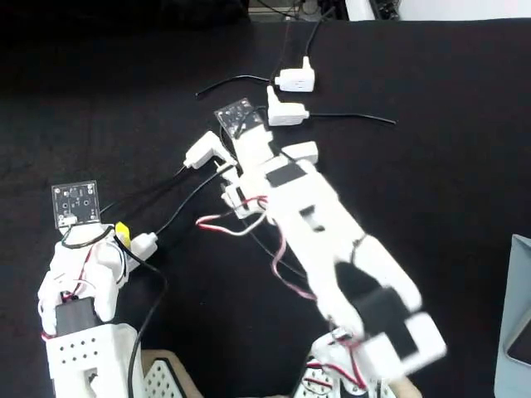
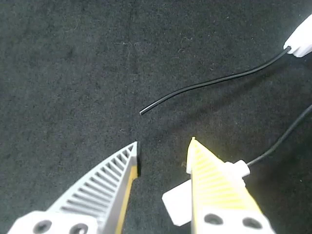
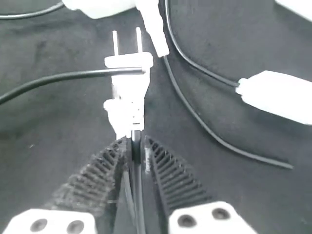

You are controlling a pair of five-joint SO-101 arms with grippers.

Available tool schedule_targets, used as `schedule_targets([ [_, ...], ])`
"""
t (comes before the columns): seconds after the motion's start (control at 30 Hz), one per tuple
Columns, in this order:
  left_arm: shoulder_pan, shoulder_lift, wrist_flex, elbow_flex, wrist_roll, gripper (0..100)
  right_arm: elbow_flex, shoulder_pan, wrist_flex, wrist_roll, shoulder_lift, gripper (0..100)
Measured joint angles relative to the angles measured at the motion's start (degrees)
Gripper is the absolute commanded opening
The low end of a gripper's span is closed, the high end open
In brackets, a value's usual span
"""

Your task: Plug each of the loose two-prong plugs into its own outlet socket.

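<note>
My right gripper (image 3: 135, 142) is shut on the tail end of a white two-prong plug (image 3: 127, 83), whose prongs point away from the wrist. A black cable (image 3: 53, 80) crosses that plug. Beyond the prongs lie a white block (image 3: 97, 5) and another white plug (image 3: 152, 24). My right arm (image 1: 290, 191) stretches over the table's middle. My left gripper (image 2: 164, 144) hangs open near the table at the left with nothing between its fingers. A white plug (image 2: 178, 204) lies beside its yellow finger (image 2: 209, 180); in the high view that plug (image 1: 143, 245) is near the left arm (image 1: 83, 282).
Two white blocks with cables (image 1: 294, 80) (image 1: 286, 112) lie at the back of the black cloth. Another white plug (image 1: 203, 151) lies by the right wrist; its loose cable end (image 2: 141, 112) lies ahead of the left gripper. A grey container (image 1: 518, 315) stands at the right edge.
</note>
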State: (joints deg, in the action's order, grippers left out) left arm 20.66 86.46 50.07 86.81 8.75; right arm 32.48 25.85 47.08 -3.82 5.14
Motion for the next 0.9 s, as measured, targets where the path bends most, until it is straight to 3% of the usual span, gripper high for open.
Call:
schedule_targets([
  [0.23, 0.0, 0.0, 0.0, 0.0, 0.0, 17, 5.8, 0.0, 5.8, 2.81, 17.23, 1.2],
  [0.67, 0.0, 0.0, 0.0, 0.0, 0.0, 17, 6.15, 0.0, 10.81, 32.79, 28.13, 1.3],
  [0.9, 0.0, 0.0, 0.0, 0.0, 0.0, 17, 9.76, 0.0, 10.64, 40.35, 29.71, 1.3],
])
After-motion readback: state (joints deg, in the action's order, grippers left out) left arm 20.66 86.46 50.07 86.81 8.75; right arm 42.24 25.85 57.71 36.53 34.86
